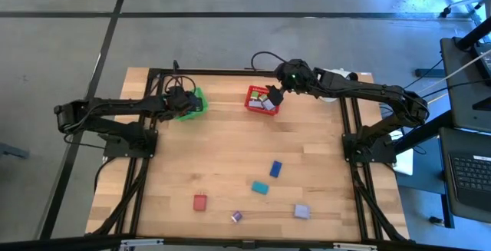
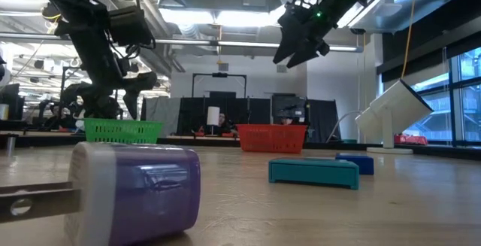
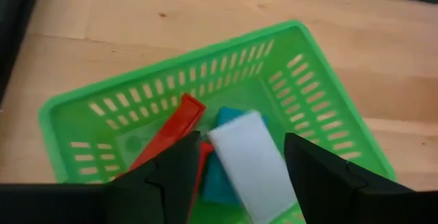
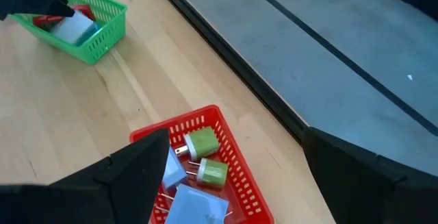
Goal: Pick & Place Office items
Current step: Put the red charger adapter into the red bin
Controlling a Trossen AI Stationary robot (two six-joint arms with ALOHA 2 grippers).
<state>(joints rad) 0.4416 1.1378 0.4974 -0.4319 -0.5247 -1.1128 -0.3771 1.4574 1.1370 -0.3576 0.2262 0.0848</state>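
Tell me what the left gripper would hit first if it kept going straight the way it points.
Probably the white piece lying in the green basket; the open left gripper hangs right above it, though depth is unclear.

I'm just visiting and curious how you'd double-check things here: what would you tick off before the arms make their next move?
1. Left gripper open above the green basket: ok.
2. Right gripper open, empty, over the red basket: ok.
3. Pieces waiting on the table: blue, teal, red, lavender: ok.
4. Path to them unobstructed: ok.
5. Which basket suits each piece: cannot tell.
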